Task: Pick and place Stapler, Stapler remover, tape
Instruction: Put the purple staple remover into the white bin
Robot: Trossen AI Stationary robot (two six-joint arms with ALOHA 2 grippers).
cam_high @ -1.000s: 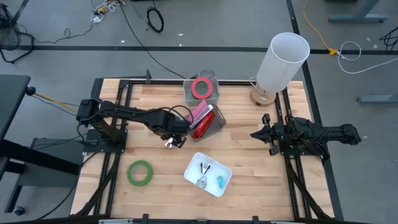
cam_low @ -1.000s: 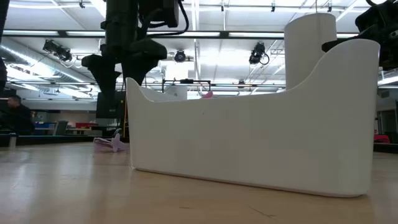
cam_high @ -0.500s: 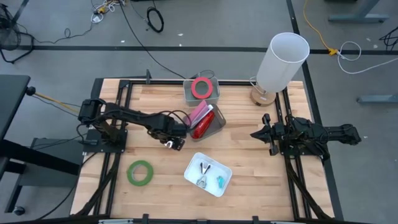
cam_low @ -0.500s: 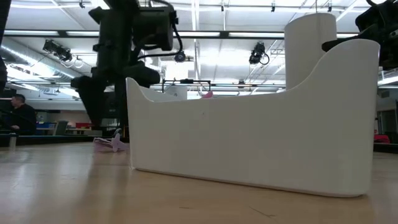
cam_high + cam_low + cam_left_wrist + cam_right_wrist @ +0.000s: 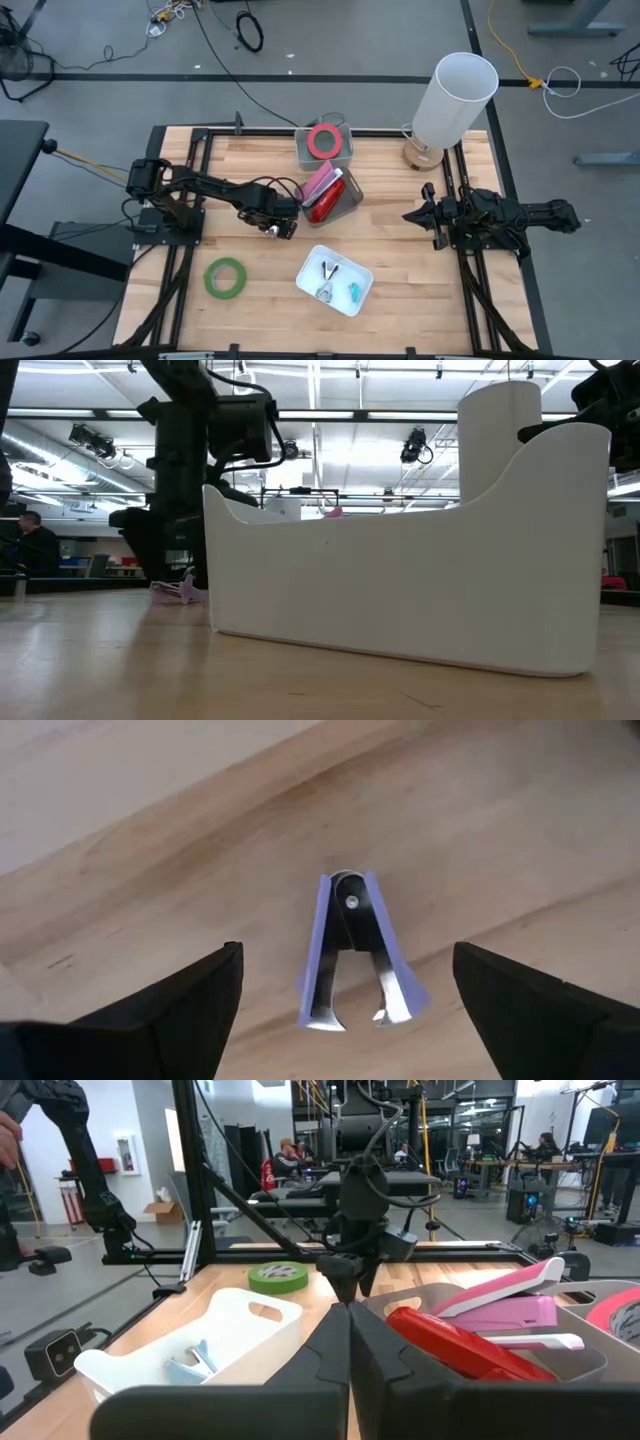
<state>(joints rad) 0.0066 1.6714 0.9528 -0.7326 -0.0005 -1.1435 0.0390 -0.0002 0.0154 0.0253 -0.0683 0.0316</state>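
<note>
A lavender stapler remover (image 5: 352, 970) lies flat on the wooden table, its claws toward the wrist camera. It also shows in the low view (image 5: 180, 592). My left gripper (image 5: 347, 952) is open above it, one finger on each side, touching nothing; in the high view it is at the table's middle left (image 5: 278, 226). My right gripper (image 5: 408, 216) is shut and empty at the right. A green tape roll (image 5: 225, 277) lies flat near the front left. A red-pink roll (image 5: 322, 141) sits in a grey bin. A second green roll does not show.
A grey bin (image 5: 345, 205) holds a red stapler (image 5: 322, 208) and a pink one (image 5: 320, 182). A white tray (image 5: 356, 268) near the front holds small stapler removers. A white cylinder lamp (image 5: 455, 98) stands at the far right corner.
My left gripper has come down toward the table over the stapler remover and has shifted a little toward the near left. The stapler remover has stayed where it was.
</note>
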